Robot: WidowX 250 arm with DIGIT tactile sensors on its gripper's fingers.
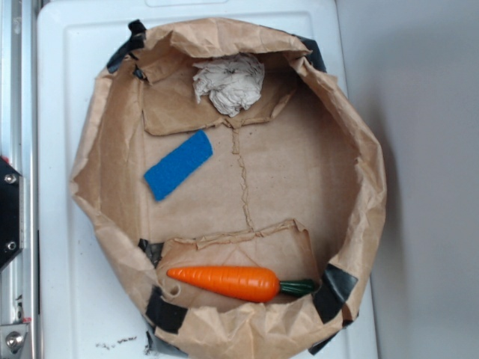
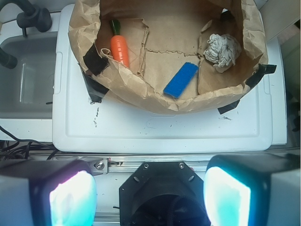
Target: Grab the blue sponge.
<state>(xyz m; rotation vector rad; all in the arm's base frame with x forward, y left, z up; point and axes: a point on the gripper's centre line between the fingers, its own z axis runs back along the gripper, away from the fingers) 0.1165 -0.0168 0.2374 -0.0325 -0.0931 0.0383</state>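
The blue sponge point(image 1: 178, 164) lies flat on the floor of a brown paper basin point(image 1: 359, 149), at its left middle, turned diagonally. It also shows in the wrist view point(image 2: 181, 79), near the basin's front wall. My gripper point(image 2: 150, 197) is open, its two glowing fingers point(image 2: 70, 200) wide apart at the bottom of the wrist view, well back from the basin and above the robot's black base. The gripper does not show in the exterior view.
An orange toy carrot point(image 1: 228, 282) with a green top lies at the basin's near edge. A crumpled paper ball point(image 1: 228, 82) lies at the far edge. The basin stands on a white plastic lid point(image 1: 60, 262), taped with black tape. A grey tub point(image 2: 23, 80) stands at the wrist view's left.
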